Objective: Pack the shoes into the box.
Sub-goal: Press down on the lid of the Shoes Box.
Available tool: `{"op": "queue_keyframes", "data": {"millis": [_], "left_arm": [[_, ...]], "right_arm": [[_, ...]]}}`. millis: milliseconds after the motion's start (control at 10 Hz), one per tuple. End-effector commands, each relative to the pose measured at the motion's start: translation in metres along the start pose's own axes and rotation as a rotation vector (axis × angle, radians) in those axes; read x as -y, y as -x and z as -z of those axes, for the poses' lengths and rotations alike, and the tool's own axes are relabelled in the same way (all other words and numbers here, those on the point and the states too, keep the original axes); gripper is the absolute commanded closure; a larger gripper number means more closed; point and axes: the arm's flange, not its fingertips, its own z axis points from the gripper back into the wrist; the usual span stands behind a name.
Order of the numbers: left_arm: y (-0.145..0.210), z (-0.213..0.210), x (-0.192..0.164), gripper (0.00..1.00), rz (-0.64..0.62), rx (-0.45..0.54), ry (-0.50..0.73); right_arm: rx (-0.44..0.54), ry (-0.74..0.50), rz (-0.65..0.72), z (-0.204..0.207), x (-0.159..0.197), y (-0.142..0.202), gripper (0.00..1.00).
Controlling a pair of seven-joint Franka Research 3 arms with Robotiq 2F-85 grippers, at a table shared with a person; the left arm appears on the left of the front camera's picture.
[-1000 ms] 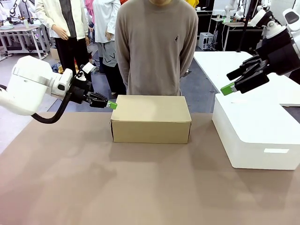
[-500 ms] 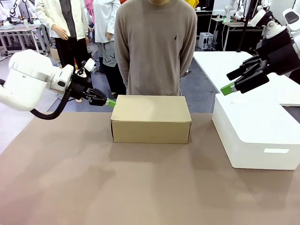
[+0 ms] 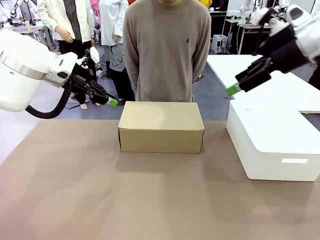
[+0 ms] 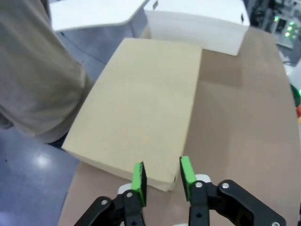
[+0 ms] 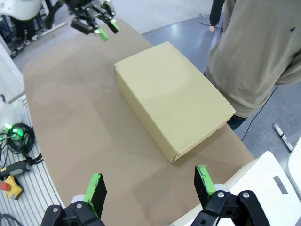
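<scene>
- The tan cardboard shoebox (image 3: 161, 126) sits closed on the table (image 3: 100, 200), directly in front of the person (image 3: 166, 50).
- The left gripper (image 4: 161, 175) hovers just off the shoebox's left end, fingers (image 4: 139, 176) narrowly parted, holding nothing.
- The right gripper (image 5: 149, 187) hangs above and right of the shoebox, fingers wide apart, empty.
- The white rounded box (image 3: 272, 142) stands right of the shoebox.

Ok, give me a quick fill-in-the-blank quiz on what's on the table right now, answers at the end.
1. The tan box has its lid ____.
2. Both grippers, left gripper and right gripper, hold ____.
3. The large white box sits on the robot's ____ side of the tan one.
4. The person stands ____ the tan box.

Answers: closed; nothing; right; behind
</scene>
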Motion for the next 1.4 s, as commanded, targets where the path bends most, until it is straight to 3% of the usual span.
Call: {"op": "queue_keyframes", "data": {"millis": [0, 600, 700, 800, 1300], "left_arm": [[-0.012, -0.018, 0.019, 0.0, -0.033, -0.032, -0.026], [-0.034, -0.054, 0.046, 0.0, -0.195, -0.135, -0.024], [-0.032, -0.053, 0.045, 0.0, -0.235, -0.141, 0.014], [-0.032, -0.053, 0.044, 0.0, -0.195, -0.097, -0.001], [-0.032, -0.047, 0.043, 0.0, -0.195, -0.118, -0.015]], "right_arm": [[-0.033, 0.035, 0.044, 0.02, 0.008, -0.034, 0.0], [-0.21, 0.031, 0.04, 0.096, 0.028, -0.084, 0.0], [-0.15, 0.026, 0.009, 0.086, 0.02, -0.067, 0.0], [-0.15, 0.026, 0.009, 0.086, 0.02, -0.067, 0.0], [-0.159, 0.042, 0.008, 0.085, 0.021, -0.075, 0.0]]}}
